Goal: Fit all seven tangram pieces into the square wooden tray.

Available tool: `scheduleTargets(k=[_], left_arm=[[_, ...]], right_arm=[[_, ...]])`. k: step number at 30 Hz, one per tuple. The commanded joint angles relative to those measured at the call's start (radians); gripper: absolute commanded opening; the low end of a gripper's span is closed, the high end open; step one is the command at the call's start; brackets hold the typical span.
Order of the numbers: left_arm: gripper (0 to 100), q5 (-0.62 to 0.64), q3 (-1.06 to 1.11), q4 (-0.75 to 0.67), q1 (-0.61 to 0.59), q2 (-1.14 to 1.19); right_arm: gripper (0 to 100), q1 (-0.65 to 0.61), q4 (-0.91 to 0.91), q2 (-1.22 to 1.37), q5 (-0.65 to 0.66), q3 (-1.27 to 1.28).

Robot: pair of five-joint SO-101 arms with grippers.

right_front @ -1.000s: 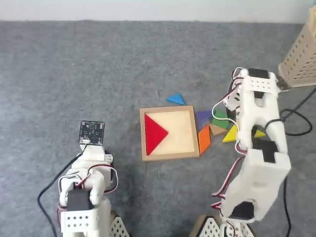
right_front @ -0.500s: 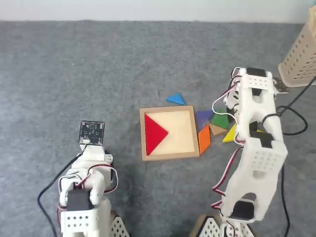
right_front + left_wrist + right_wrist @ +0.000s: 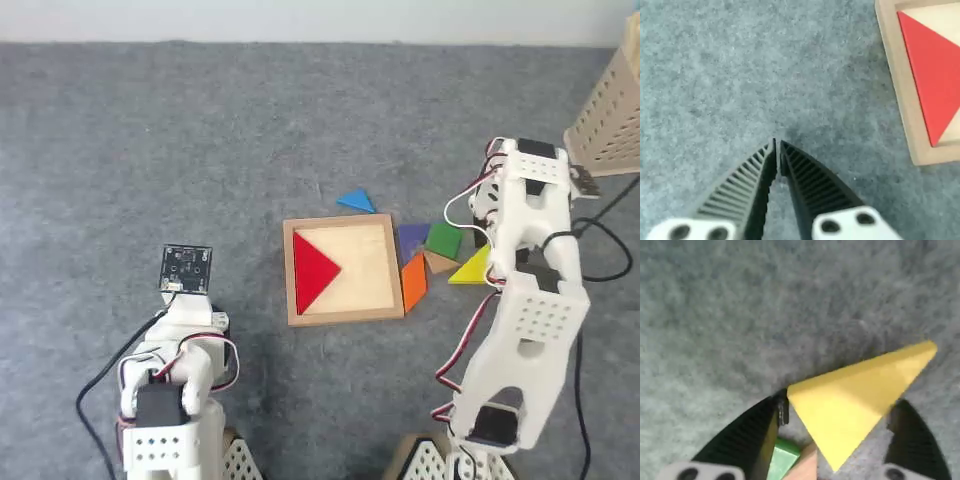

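While it idles, left gripper (image 3: 776,146): fingers (image 3: 747,187) closed, low over the surface (image 3: 715,75).
Right gripper (image 3: 841,404): fingers (image 3: 742,440) spread around yellow triangle (image 3: 855,395), grip unclear.

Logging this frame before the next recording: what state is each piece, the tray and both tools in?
tray: one piece in
red triangle: in tray
blue triangle: out, on carpet
purple piece: out
green square: out
orange piece: out, beside tray
brown triangle: out
yellow triangle: out, inside right tool
left tool: shut, empty
right tool: around yellow triangle, grip unclear
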Motion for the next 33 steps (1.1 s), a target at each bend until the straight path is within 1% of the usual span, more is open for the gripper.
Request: scheduleTargets(k=[1, 5, 7, 9, 12, 13, 16, 19, 20, 21, 26, 27, 31, 33], left_arm=[[2, -0.002, -0.01, 0.006, 0.003, -0.018], [2, -0.002, -0.01, 0.006, 0.003, -0.018], [2, -0.002, -0.01, 0.006, 0.003, -0.018], [2, -0.002, -0.01, 0.006, 0.003, -0.018], [2, -0.002, -0.01, 0.006, 0.003, -0.018], [2, -0.002, -0.01, 0.006, 0.003, -0.018], [2, -0.002, -0.01, 0.006, 0.003, -0.018], [2, -0.002, -0.01, 0.006, 0.003, -0.018], [2, -0.002, -0.01, 0.006, 0.003, -0.018], [2, -0.002, -0.01, 0.006, 0.003, -0.018], [2, -0.002, -0.01, 0.006, 0.003, -0.018], [2, -0.002, -0.01, 0.006, 0.003, -0.018], [2, -0.002, -0.01, 0.006, 0.003, -0.018], [2, -0.002, -0.01, 0.006, 0.003, -0.018]], right_arm=[[24.9, 0.013, 0.001, -0.024, 0.04, -0.054], [24.7, 0.015, 0.005, -0.025, 0.138, -0.097], [22.4, 0.021, 0.019, -0.025, 0.235, -0.137], [18.9, 0.022, 0.033, -0.024, 0.385, -0.173], [15.6, 0.024, 0.051, -0.024, 0.661, -0.187], [14.3, 0.024, 0.05, -0.024, 0.726, -0.187], [11.0, 0.024, 0.048, -0.025, 0.806, -0.187], [10.5, 0.019, 0.054, -0.025, 0.873, -0.187], [10.6, 0.022, 0.059, -0.025, 0.879, -0.187], [10.6, 0.028, 0.062, -0.025, 0.855, -0.187], [10.7, 0.067, 0.074, -0.025, 0.686, -0.196], [11.4, 0.068, 0.084, -0.027, 0.641, -0.198], [17.7, 0.065, 0.081, 0.002, 0.376, -0.192], [19.6, 0.073, 0.081, 0.038, 0.301, -0.192]])
